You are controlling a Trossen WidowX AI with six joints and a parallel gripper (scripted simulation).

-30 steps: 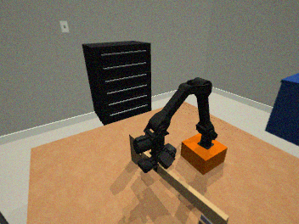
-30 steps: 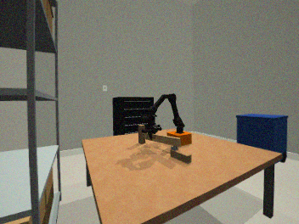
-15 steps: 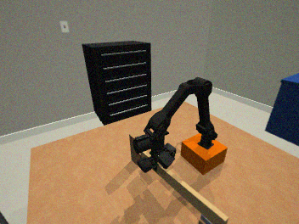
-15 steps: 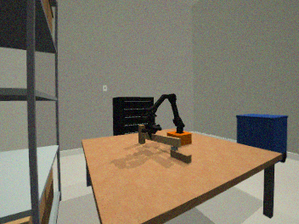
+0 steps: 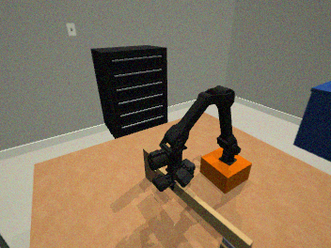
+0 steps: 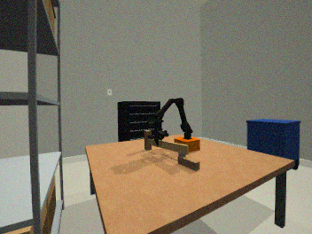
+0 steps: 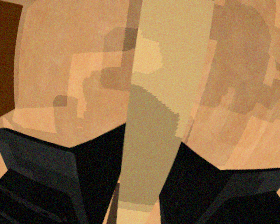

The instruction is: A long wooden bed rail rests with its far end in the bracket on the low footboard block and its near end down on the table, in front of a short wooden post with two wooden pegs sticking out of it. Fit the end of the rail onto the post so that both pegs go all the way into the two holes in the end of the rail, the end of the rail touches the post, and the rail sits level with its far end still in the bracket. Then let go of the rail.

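Note:
The long pale rail (image 5: 212, 216) (image 6: 175, 146) (image 7: 167, 65) runs from the gripper toward the front, its far end over the low footboard block (image 6: 189, 162). A small part of the bluish bracket (image 5: 228, 242) (image 6: 181, 157) shows under that end. My gripper (image 5: 172, 184) (image 6: 158, 139) (image 7: 144, 130) is shut on the rail near its post end, with one finger on each side. The rail is held above the table and looks about level. The short post (image 5: 148, 162) (image 6: 147, 140) stands upright just beyond the gripper. The gripper hides the pegs, the holes and any gap or contact there.
The orange base block (image 5: 226, 172) (image 6: 187, 144) under the arm stands beside the rail on the wooden table (image 5: 70, 185) (image 6: 146, 192). A black drawer cabinet (image 5: 136, 91) (image 6: 138, 117) and a blue cabinet (image 5: 317, 119) (image 6: 272, 139) stand beyond the table. A shelf rack (image 6: 32, 117) is at the left.

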